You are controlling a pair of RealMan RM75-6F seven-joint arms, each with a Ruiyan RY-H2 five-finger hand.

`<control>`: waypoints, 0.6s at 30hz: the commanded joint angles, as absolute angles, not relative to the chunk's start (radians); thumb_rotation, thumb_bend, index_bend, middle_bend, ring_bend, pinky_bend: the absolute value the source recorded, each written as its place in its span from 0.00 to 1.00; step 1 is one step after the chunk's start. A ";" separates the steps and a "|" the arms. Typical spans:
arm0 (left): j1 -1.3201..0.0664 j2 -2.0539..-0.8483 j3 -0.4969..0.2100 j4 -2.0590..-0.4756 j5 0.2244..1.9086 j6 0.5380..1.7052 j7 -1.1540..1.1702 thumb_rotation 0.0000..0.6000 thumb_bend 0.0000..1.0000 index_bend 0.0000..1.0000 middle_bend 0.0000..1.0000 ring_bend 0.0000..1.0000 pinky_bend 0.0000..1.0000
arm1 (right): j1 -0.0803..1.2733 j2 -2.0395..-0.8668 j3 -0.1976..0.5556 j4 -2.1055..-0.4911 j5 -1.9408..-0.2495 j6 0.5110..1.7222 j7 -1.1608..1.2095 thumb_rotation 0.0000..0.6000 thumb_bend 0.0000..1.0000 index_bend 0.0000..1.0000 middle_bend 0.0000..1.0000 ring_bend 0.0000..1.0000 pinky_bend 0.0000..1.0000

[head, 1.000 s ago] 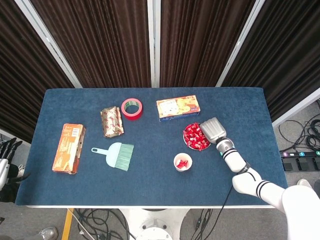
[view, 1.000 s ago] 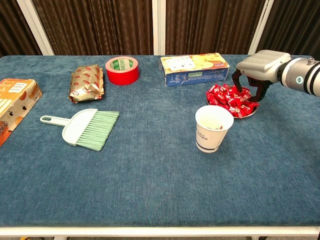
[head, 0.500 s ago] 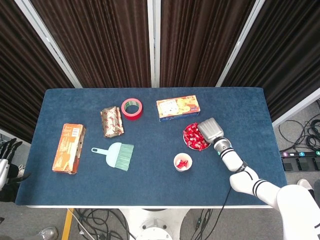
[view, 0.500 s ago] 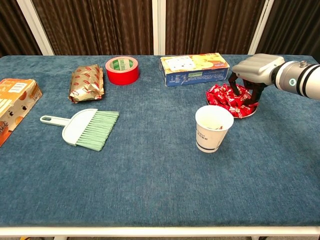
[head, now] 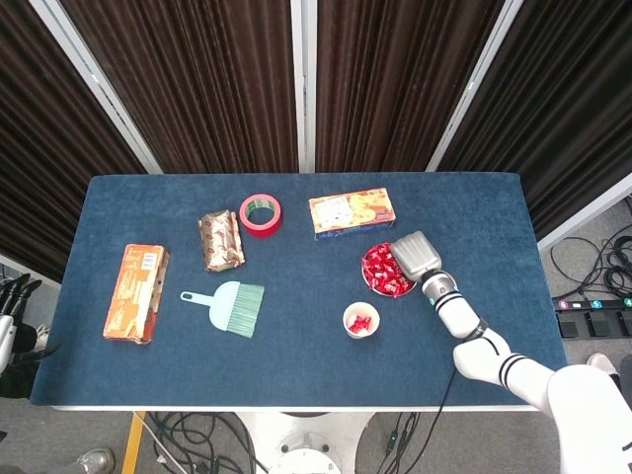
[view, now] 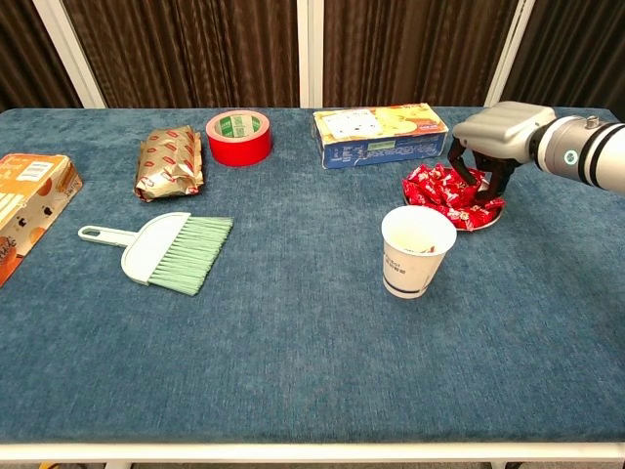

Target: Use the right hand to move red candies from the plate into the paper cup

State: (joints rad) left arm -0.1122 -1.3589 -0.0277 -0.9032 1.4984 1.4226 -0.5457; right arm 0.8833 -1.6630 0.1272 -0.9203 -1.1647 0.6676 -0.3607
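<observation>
Red candies (head: 378, 265) (view: 435, 188) are heaped on a small plate (view: 488, 223) at the table's right, in front of a biscuit box. My right hand (head: 416, 255) (view: 498, 127) hangs over the plate's right half, its dark fingers (view: 457, 178) curled down into the pile; whether they grip a candy is hidden. The white paper cup (head: 361, 320) (view: 417, 252) stands upright just in front of the plate, with a few red candies inside in the head view. My left hand (head: 12, 296) shows at the far left beside the table edge, fingers apart and holding nothing.
A biscuit box (head: 352, 212) (view: 383, 135) lies just behind the plate. Further left are a red tape roll (head: 261, 214), a foil snack packet (head: 221, 240), a green hand brush (head: 227, 304) and an orange box (head: 135, 292).
My right hand has shifted slightly left over the plate and drawn its fingers closer together in the candies. Nothing else has moved.
</observation>
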 commanded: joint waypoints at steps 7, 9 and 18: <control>-0.119 -1.349 -0.031 -0.929 1.505 1.433 -0.529 0.92 0.09 0.14 0.14 0.05 0.19 | 0.856 -1.524 0.160 -1.158 -1.195 0.803 -0.394 1.00 0.24 0.63 1.00 1.00 0.91; -0.119 -1.346 -0.031 -0.937 1.506 1.435 -0.521 0.92 0.09 0.14 0.14 0.05 0.19 | 0.848 -1.489 0.165 -1.224 -1.204 0.835 -0.407 1.00 0.24 0.63 1.00 1.00 0.91; -0.114 -1.331 -0.033 -0.986 1.505 1.448 -0.480 0.92 0.09 0.14 0.14 0.05 0.19 | 0.805 -1.365 0.134 -1.541 -1.300 0.947 -0.466 1.00 0.24 0.63 1.00 1.00 0.91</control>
State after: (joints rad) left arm -0.1149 -1.3325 -0.0326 -0.9831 1.5050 1.4457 -0.4825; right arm 0.8255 -1.4082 0.1499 -1.4617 -1.2580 0.9055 -0.4414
